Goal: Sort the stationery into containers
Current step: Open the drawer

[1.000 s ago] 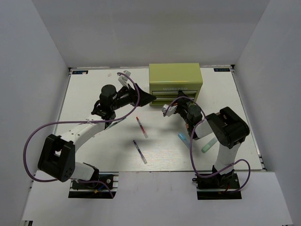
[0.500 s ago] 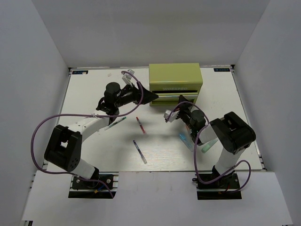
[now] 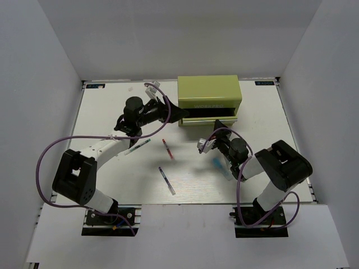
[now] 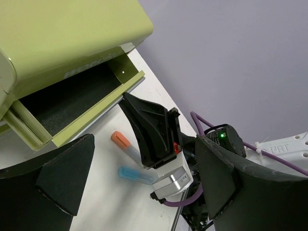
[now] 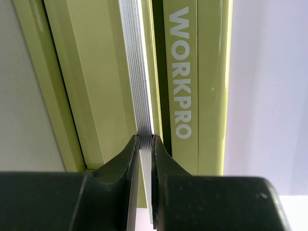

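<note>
The olive-green tool chest (image 3: pixel 208 95) stands at the back of the table, and one front drawer (image 4: pixel 72 98) is pulled out, showing a black liner. My right gripper (image 3: pixel 216 129) is shut on that drawer's silver handle (image 5: pixel 139 72); its jaws (image 5: pixel 145 139) pinch it just below the WORKPRO lettering. My left gripper (image 3: pixel 180 114) is open and empty by the chest's left front corner. A red-tipped pen (image 3: pixel 167 149), a purple-tipped pen (image 3: pixel 166 180) and a green-tipped pen (image 3: pixel 137 147) lie on the table. An orange-capped marker (image 4: pixel 119 139) and a blue marker (image 3: pixel 219 164) lie beside my right wrist. The pale green stick is hidden.
Grey walls enclose the white table (image 3: pixel 112 174) on the left, back and right. Purple cables loop from both arms over the table. My right arm's elbow (image 3: pixel 286 162) hangs over the right side of the table.
My right gripper has drawn back from the chest with the handle in it, sliding the drawer open. My left gripper has moved slightly toward the chest's front left corner.
</note>
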`<state>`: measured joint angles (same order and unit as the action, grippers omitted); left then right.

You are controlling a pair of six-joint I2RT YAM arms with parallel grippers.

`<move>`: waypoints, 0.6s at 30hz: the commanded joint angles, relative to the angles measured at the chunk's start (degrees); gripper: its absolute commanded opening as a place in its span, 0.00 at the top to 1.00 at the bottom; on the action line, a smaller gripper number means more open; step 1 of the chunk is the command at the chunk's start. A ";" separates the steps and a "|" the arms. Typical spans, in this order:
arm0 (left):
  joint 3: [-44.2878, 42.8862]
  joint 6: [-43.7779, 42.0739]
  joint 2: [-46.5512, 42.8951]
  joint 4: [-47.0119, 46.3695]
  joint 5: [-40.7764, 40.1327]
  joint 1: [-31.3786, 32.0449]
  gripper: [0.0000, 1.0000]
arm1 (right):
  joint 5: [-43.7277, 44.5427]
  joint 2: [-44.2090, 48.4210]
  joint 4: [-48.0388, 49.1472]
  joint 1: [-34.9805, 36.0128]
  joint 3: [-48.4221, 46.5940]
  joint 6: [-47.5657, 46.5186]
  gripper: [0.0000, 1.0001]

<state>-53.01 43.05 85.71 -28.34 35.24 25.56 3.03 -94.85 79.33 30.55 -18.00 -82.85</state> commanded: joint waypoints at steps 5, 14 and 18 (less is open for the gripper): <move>-1.48 -1.21 -4.93 2.84 0.35 -0.34 0.06 | 6.11 2.65 28.86 1.62 4.81 2.52 1.00; -0.42 -1.74 -7.23 4.43 0.35 -0.34 0.06 | 8.40 3.35 28.78 2.68 4.21 1.64 1.00; -0.42 -1.74 -8.28 5.04 -0.17 -0.34 0.06 | 8.57 3.09 28.78 2.94 3.24 1.29 0.86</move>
<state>-52.99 42.11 80.53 -24.21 35.18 25.56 7.44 -92.29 78.08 33.45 -15.33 -82.96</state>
